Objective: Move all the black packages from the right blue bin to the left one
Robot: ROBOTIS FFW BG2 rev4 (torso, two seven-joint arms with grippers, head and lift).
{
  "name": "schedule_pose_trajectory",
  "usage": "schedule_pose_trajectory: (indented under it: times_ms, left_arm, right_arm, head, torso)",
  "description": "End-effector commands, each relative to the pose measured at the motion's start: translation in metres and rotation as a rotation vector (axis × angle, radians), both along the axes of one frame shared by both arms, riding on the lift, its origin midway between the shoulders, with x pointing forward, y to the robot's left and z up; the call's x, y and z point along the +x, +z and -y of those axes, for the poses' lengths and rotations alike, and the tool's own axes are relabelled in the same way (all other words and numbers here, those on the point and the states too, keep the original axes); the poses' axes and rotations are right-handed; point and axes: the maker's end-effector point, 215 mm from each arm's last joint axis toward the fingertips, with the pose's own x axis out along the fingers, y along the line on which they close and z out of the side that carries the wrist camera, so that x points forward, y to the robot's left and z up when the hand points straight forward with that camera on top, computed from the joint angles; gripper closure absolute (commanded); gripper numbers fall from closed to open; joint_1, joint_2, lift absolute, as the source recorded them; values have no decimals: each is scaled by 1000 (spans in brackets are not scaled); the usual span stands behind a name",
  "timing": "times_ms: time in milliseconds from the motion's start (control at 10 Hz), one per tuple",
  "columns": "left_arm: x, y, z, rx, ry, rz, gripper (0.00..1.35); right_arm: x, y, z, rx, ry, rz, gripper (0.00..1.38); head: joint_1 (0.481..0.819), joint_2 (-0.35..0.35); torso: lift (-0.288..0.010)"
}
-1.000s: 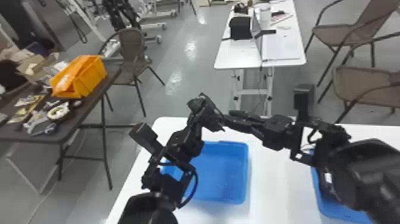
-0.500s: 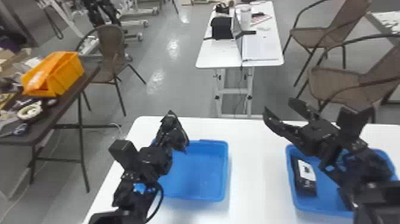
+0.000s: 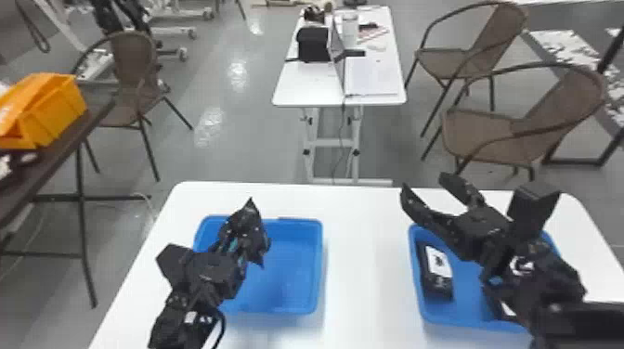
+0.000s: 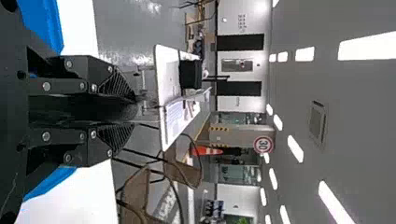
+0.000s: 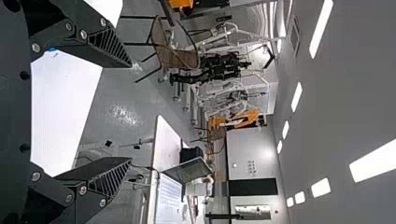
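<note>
Left end effector (image 4: 134, 110) looks closed on a dark, crinkled black package (image 3: 250, 228), which I see over the far left part of the left bin. On the other side, the right end effector (image 3: 424, 183) has its fingers spread and nothing between them, up above the far edge of the right bin. Under both of them runs the white counter (image 3: 367, 269), with the left bin (image 3: 288, 278) and the right bin (image 3: 469, 324) set well apart on it. Inside the right bin, a labelled package (image 3: 432, 278) lies along the left wall; something else dark with a patch of white is partly hidden under my right arm, and I can't tell if it's another package. Smallest is the white label (image 3: 438, 261) on the nearer-to-hand face. I'd guess these are light and a bit soft, with a slick skin, so I'd pinch across the narrow sides at mid-length, squeezing gently. I judge releasing the held one low into the left bin comes next; from high up it could catch the rim.
</note>
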Motion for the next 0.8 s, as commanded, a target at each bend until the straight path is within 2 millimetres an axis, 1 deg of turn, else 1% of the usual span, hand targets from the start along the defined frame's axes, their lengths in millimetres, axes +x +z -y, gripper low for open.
schedule_pose_trajectory:
  times_ms: [0, 100, 200, 300, 400, 500, 600, 700]
  left_arm:
    - [-6, 7, -7, -67, 20, 51, 5]
    - [-7, 21, -5, -86, -5, 87, 84]
    - [-9, 37, -7, -109, -3, 121, 211]
    - [-14, 53, -19, -105, 26, 133, 275]
    - [-22, 69, -37, -93, 70, 142, 292]
    - [-33, 80, -57, -96, 122, 157, 294]
    - [-43, 90, -67, -125, 165, 184, 294]
    - [-46, 101, -72, -130, 185, 216, 294]
  right_arm:
    - [-2, -2, 2, -6, 1, -6, 351]
    - [-4, -2, 6, -25, -14, -5, 351]
    - [-5, -4, 16, -40, -46, -12, 351]
    - [-10, -14, 25, -30, -67, -39, 349]
    - [-18, -32, 38, -7, -110, -82, 349]
    - [-28, -54, 55, 9, -168, -129, 349]
    - [-40, -81, 73, 40, -211, -189, 349]
    - [-54, -111, 86, 89, -256, -258, 349]
  head:
    - [695, 94]
    - [695, 96]
    - [695, 94]
    - [695, 89]
    - [695, 89]
    - [695, 91]
    - [695, 98]
    - [695, 102]
  torso:
    - [0]
    - [0]
    - [0]
    - [0]
    - [0]
    - [0]
    - [0]
    - [0]
